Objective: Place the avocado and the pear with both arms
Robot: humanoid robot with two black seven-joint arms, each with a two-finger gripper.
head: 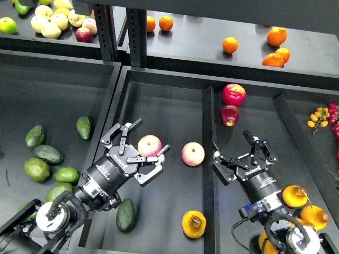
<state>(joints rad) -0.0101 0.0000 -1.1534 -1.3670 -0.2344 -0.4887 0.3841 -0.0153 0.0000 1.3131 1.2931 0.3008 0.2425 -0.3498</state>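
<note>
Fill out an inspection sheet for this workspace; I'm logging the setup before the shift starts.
Surface: dark divided tray, middle bay in use.
Job's things: avocado and pear lying apart near the front of the middle bay.
Clutter: two pink-yellow apples, two red apples, green fruits at left, oranges behind.
Grippers: left pincer open around one apple; right pincer open, empty.
Cables: black cable by the right arm.
Surroundings: black shelf post.
</note>
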